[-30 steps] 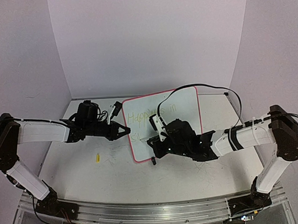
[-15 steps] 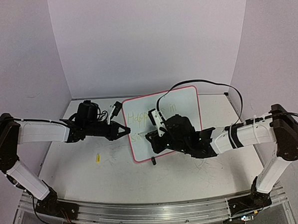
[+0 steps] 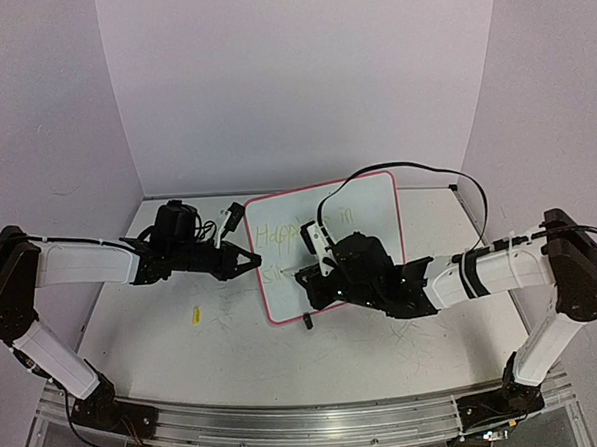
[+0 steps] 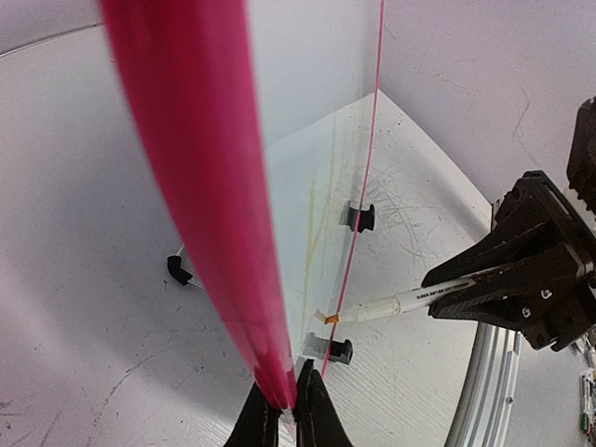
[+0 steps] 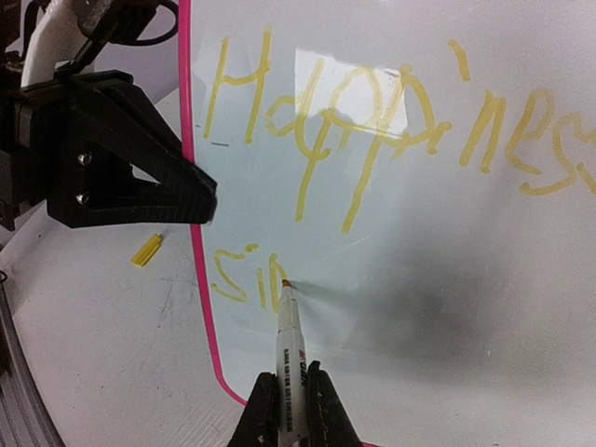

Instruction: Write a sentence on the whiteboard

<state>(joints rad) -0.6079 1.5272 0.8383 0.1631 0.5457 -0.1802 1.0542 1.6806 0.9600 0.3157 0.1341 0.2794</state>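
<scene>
Table [image 3: 184, 340]: white and scratched, under both arms.
Yellow cap [image 3: 195, 314]: a small yellow piece lying on the table, below and to the outer side of the left gripper, apart from it; the right wrist view shows it [image 5: 146, 250] just under that gripper's black fingers.
Left gripper [image 3: 250, 261]: fingers pressed together on the red-pink left rim of the whiteboard; in its own view [image 4: 287, 410] the rim rises straight up from between the tips.
Whiteboard [image 3: 368, 205]: between the two grippers, held at its left edge and standing up from the table.
Clip feet [image 4: 358, 217]: two black clips at the board's lower edge, resting on the table beyond the left gripper.
Sentence [image 5: 321, 116]: yellow-green letters ahead of the right gripper; the upper line reads "Happines", with the rest cut off by the frame, and the lower line reads about "sin".
Marker [image 5: 291, 345]: white barrel pointing forward from the right gripper, tip touching the board at the end of the lower line.
Right gripper [image 5: 289, 391]: pinching the marker's barrel, over the board's lower left part.
</scene>
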